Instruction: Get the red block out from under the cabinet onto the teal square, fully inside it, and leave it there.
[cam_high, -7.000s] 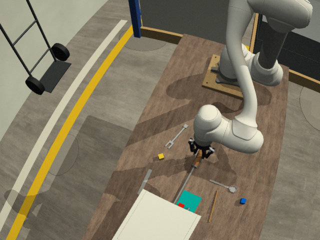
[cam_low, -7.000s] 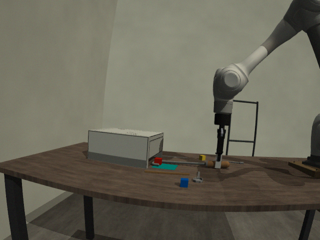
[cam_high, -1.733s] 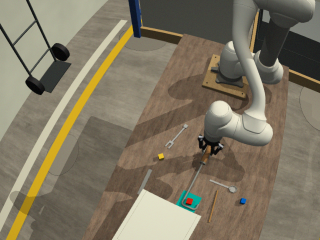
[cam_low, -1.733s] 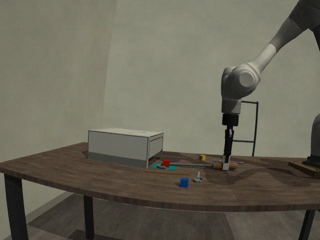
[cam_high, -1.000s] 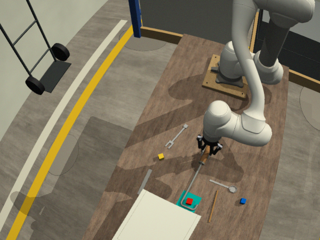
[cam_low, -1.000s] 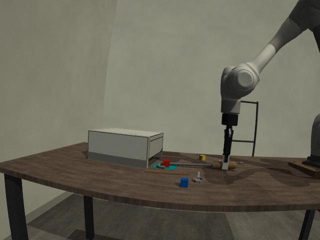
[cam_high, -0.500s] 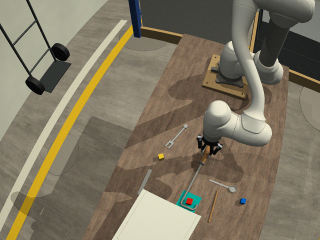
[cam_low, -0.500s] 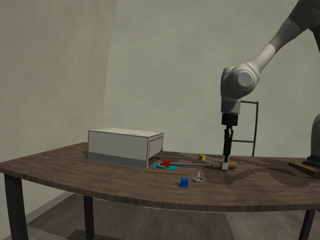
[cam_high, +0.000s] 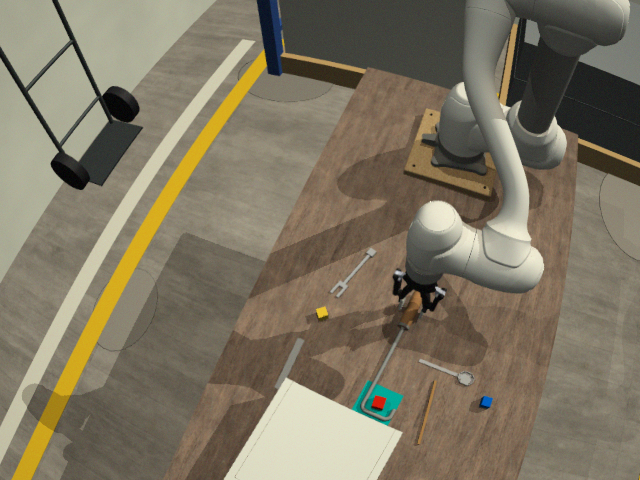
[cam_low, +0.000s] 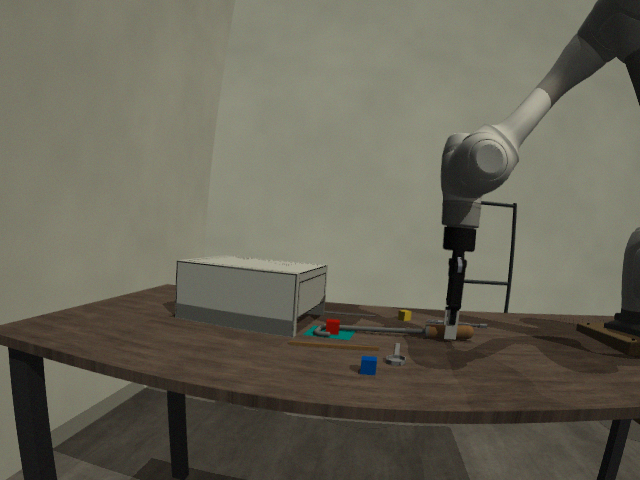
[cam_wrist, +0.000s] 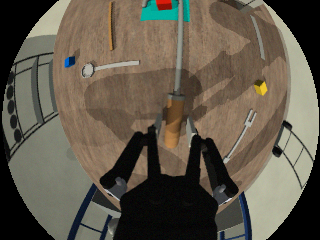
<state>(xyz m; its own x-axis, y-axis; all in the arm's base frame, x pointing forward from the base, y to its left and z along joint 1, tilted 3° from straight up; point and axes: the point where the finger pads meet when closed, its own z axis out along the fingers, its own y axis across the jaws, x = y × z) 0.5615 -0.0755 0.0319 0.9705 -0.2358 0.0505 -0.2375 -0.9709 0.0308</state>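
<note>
The red block (cam_high: 378, 402) (cam_low: 332, 326) (cam_wrist: 163, 3) sits on the teal square (cam_high: 391, 396) (cam_low: 341, 335) (cam_wrist: 148, 14), just in front of the white cabinet (cam_high: 310, 439) (cam_low: 237, 294). The bent end of a grey hook tool (cam_high: 387, 356) (cam_wrist: 180, 47) wraps around the block. The tool's wooden handle (cam_high: 410, 310) (cam_low: 462, 331) (cam_wrist: 174, 120) lies on the table. My gripper (cam_high: 416, 307) (cam_low: 450, 330) (cam_wrist: 174, 120) points straight down over the handle. Its fingers straddle the handle and stand open, a little apart from its sides.
A yellow cube (cam_high: 322, 312) (cam_low: 404, 314), a fork-ended tool (cam_high: 354, 272) and a flat grey bar (cam_high: 290, 361) lie left of the handle. A ring-ended tool (cam_high: 447, 369) (cam_low: 395, 357), a wooden stick (cam_high: 427, 412) (cam_low: 333, 345) and a blue cube (cam_high: 485, 401) (cam_low: 368, 364) lie on its other side.
</note>
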